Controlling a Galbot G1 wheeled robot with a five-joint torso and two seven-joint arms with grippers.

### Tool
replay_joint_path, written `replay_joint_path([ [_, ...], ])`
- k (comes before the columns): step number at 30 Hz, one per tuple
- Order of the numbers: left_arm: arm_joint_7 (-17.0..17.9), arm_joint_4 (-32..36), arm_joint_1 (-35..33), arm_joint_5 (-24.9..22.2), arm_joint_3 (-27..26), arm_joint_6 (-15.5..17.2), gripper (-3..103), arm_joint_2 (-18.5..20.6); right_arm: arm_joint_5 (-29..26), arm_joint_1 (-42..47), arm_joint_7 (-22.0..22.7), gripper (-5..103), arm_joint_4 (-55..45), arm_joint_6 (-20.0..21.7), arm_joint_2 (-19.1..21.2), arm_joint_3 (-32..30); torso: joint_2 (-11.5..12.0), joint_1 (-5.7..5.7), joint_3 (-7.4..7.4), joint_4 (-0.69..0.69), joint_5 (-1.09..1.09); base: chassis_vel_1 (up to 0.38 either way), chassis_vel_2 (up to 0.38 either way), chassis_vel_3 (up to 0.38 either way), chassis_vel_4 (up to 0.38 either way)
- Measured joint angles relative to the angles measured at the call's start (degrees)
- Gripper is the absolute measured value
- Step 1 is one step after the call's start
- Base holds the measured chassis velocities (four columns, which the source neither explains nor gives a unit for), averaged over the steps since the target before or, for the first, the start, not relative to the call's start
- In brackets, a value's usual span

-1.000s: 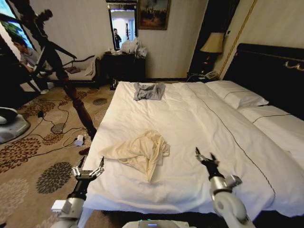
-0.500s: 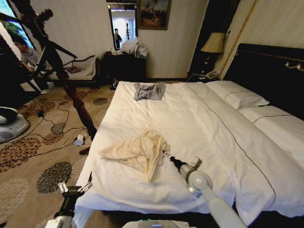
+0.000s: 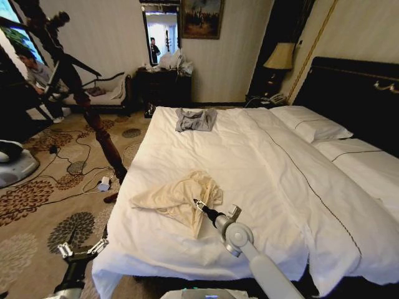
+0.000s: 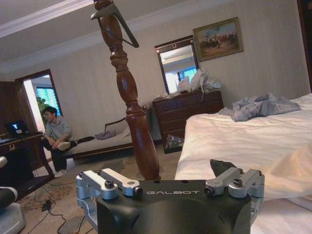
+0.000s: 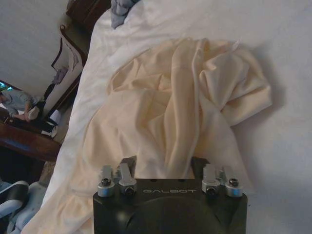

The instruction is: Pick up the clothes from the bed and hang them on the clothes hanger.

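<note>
The right tool (image 3: 195, 202), jaws apart, hovers over the crumpled cream shirt (image 3: 181, 198) near the bed's (image 3: 262, 162) foot edge, lined up to grasp; the left tool (image 3: 80, 250), jaws apart, waits beside the bed.

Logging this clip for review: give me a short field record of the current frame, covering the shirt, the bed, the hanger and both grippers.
shirt: cream shirt, crumpled on the near part of the bed
bed: white-sheeted bed, black headboard at the right
other garment: grey garment at the bed's far end
hanger: black hanger at the top of the wooden coat stand
right gripper: right gripper open, fingers over the shirt's near edge
left gripper: left gripper open, low beside the bed's near left corner, over the carpet
</note>
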State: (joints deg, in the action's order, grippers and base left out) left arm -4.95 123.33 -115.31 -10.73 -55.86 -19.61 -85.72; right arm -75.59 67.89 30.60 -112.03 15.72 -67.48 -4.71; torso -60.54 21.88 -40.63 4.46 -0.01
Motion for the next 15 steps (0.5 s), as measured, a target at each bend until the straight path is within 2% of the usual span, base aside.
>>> replay_joint_path([
  [1,0.01,-0.11,0.17,-0.04,0.02,0.0,100,0.18,0.79,0.33,-0.35,56,-0.01,-0.42,0.05,-0.21,0.0,0.0,0.0,0.0,0.0,0.0,0.0,0.0,0.0],
  [2,0.02,-0.19,0.33,-0.05,0.13,0.07,100,0.35,1.78,0.74,-0.83,56,-0.02,-0.83,0.13,-0.48,0.0,0.0,0.0,-0.01,0.0,0.0,0.0,0.0,0.0],
  [4,0.02,-0.33,0.61,-0.07,0.33,0.24,100,0.65,3.3,1.36,-1.37,45,-0.06,-1.34,0.28,-0.82,0.0,0.0,0.0,-0.01,0.01,0.0,0.0,0.0,0.0],
  [5,0.02,-0.33,0.61,-0.07,0.33,0.24,100,0.65,3.3,1.36,-1.37,45,-0.06,-1.34,0.28,-0.82,0.0,0.0,0.0,-0.01,0.01,0.0,0.0,0.0,0.0],
  [7,0.03,-0.73,1.28,-0.19,0.72,0.67,100,1.04,6.74,2.42,-1.77,34,-0.5,-2.08,0.77,-1.7,0.0,0.0,0.0,-0.01,0.02,0.0,0.0,0.0,0.0],
  [10,0.04,-1.07,1.72,-0.2,1.09,0.88,100,1.13,8.86,3.26,-2.15,29,-1.29,-2.31,1.53,-2.4,0.0,0.0,0.0,0.0,0.02,0.0,0.0,0.0,0.0],
  [14,0.07,-1.8,2.46,0.03,2.42,1.05,100,1.15,10.5,3.55,-3.41,8,-4.81,-1.9,6.05,-6.16,0.0,0.0,0.0,0.0,0.01,0.0,0.0,0.0,0.0],
  [15,0.07,-1.8,2.46,0.03,2.42,1.05,100,1.15,10.5,3.55,-3.41,8,-4.81,-1.9,6.05,-6.16,0.0,0.0,0.0,0.0,0.01,0.0,0.0,0.0,0.0],
])
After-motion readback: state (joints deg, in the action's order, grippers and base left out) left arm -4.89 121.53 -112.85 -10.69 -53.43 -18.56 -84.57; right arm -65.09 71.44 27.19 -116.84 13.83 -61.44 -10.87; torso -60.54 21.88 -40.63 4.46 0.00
